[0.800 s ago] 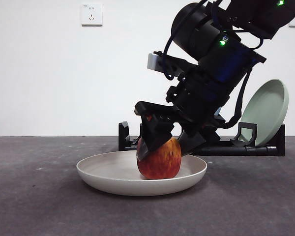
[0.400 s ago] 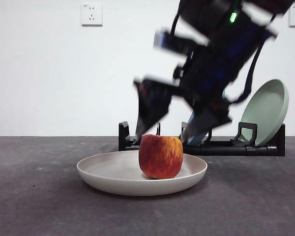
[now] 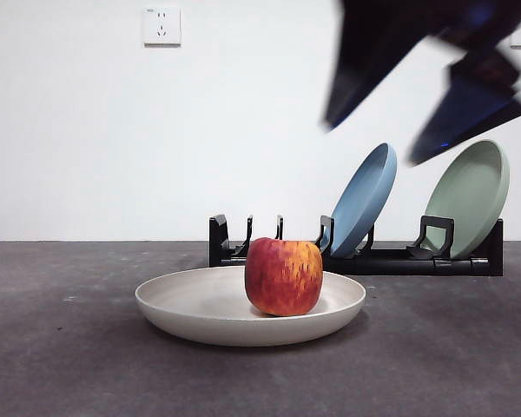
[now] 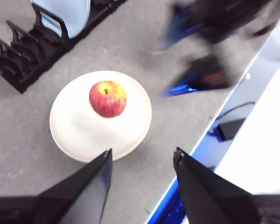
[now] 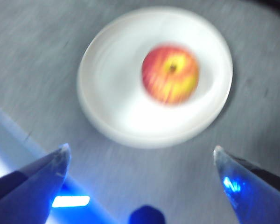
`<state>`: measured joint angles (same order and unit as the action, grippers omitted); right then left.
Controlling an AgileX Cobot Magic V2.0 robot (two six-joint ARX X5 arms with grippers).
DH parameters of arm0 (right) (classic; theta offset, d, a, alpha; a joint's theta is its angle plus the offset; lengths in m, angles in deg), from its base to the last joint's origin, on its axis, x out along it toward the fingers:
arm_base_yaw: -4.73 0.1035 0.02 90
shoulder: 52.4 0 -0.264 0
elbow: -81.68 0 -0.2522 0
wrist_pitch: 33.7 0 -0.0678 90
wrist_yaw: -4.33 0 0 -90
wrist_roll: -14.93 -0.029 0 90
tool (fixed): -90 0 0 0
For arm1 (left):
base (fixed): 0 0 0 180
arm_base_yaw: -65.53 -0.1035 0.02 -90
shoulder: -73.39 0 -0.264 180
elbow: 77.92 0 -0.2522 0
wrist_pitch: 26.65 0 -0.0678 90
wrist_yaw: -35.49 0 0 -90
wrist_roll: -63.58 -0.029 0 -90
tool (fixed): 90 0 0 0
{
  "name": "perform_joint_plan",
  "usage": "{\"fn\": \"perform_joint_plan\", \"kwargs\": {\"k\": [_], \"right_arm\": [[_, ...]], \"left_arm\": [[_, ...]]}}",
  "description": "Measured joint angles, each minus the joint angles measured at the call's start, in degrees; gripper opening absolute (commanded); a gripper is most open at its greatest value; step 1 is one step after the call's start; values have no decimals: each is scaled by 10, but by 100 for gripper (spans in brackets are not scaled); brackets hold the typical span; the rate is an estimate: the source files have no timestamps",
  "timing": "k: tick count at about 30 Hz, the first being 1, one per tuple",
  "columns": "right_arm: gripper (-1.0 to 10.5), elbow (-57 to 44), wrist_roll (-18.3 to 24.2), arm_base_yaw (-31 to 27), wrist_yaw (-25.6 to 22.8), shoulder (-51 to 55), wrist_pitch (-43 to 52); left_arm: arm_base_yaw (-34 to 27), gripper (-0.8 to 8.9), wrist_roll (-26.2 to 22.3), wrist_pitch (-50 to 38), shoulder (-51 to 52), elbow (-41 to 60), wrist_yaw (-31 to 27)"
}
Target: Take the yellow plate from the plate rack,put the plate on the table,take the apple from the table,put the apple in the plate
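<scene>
Open desk (image 3: pixel 61 347) all around the yellow plate (image 3: pixel 191 304); nothing beside its rim. Apple (image 3: pixel 283 276) alone in the plate, clear air straight above it. Right end effector (image 3: pixel 425 100) raised in front of the plate rack (image 3: pixel 399 259), jaws wide apart, blurred, clear of the blue plate (image 3: pixel 362 198) and sage-green plate (image 3: pixel 469 195). Left end effector (image 4: pixel 142 163) high and well apart, jaws spread. Rack close behind the plate, two leaning plates blocking that side; empty prongs nearest the apple.

grey table (image 3: pixel 61 365), yellow plate (image 3: pixel 191 306), plate rack (image 3: pixel 399 261)
</scene>
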<state>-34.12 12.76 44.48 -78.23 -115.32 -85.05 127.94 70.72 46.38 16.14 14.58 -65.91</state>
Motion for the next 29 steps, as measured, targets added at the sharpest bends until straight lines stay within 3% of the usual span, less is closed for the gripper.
{"fn": "perform_joint_plan", "kwargs": {"k": [9, 12, 15, 29], "right_arm": [[530, 0, -15, 0, 46, 143, -196], [297, 0, -20, 0, 46, 170, -211], [-32, 0, -26, 0, 46, 186, -211], [1, 0, -30, 0, 45, 198, -211]], "left_arm": [[0, 219, 0, 20, 0, 0, 72], [0, 203, 0, 21, 0, 0, 73], [0, -28, 0, 23, 0, 0, 73], [0, -3, 0, 26, 0, 0, 71]]}}
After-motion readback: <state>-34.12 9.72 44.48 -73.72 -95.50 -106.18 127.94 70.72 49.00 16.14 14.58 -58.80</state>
